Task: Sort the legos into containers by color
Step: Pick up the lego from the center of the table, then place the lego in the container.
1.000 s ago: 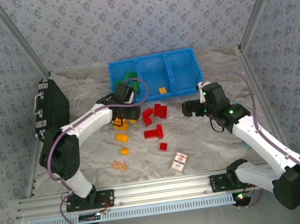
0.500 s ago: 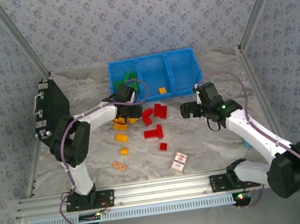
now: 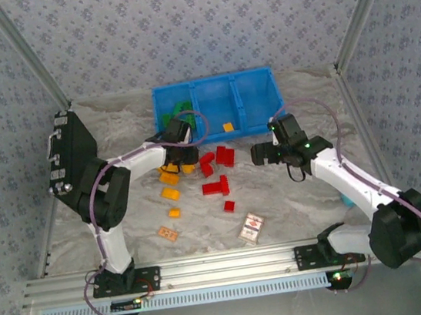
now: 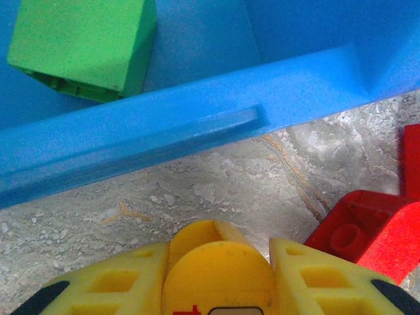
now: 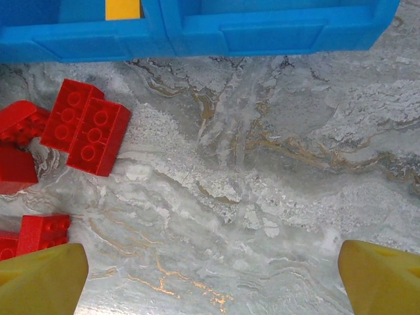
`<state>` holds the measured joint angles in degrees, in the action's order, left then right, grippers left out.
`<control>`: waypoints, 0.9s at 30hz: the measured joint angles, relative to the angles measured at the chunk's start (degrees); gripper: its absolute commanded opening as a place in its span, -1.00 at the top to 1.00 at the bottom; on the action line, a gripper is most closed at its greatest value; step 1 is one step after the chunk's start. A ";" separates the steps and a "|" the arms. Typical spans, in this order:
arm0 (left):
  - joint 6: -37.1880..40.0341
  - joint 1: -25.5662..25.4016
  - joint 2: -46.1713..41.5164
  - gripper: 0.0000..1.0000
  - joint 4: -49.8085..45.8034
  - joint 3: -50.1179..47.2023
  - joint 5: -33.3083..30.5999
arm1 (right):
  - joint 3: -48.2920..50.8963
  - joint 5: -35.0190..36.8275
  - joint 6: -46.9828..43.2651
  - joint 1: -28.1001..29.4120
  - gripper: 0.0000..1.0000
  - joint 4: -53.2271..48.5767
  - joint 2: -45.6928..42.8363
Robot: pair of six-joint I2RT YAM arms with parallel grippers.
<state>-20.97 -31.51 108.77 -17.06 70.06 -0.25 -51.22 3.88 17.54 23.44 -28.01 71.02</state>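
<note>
Here, bare table (image 5: 275, 164) spreads from red legos (image 5: 85, 134) to the blue bin's wall (image 5: 275, 29).

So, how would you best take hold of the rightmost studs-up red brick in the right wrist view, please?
Probably from straight above, the open right gripper closing on the red brick's two short ends: it lies flat, studs up, and one long side sits against a neighbouring red brick.

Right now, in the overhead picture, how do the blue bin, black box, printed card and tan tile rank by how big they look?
1. blue bin
2. black box, though it stands tilted, so its true size is unsure
3. printed card
4. tan tile
</note>
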 measured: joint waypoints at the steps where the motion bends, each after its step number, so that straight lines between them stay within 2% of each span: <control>1: -0.11 -0.04 0.00 0.41 -0.17 0.09 -0.13 | -0.04 0.00 -0.02 0.00 -1.00 0.07 0.42; 6: -0.11 -1.25 -0.55 0.43 -3.17 0.76 -1.31 | -0.07 -0.09 -0.61 -0.22 -1.00 0.74 2.19; 12: -0.09 -4.70 -3.02 0.42 -14.32 6.23 -3.63 | -0.07 -0.70 -1.51 -1.57 -1.00 1.97 2.32; 21: 0.11 -6.38 -3.65 0.41 -19.21 27.30 -5.20 | 1.27 -2.89 -2.12 -2.84 -1.00 4.61 1.99; 24: 0.24 -6.38 0.44 0.41 -19.32 36.74 -5.44 | 3.69 -4.20 -1.97 -2.84 -1.00 6.03 0.81; 27: 0.94 -6.38 8.50 0.41 -19.65 49.13 -5.79 | 5.99 -5.33 -1.29 -2.38 -0.99 7.54 -0.50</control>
<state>-20.03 -37.89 117.27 -36.71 119.20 -6.04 -45.23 -1.45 16.25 21.06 -20.47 70.52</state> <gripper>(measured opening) 0.340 0.998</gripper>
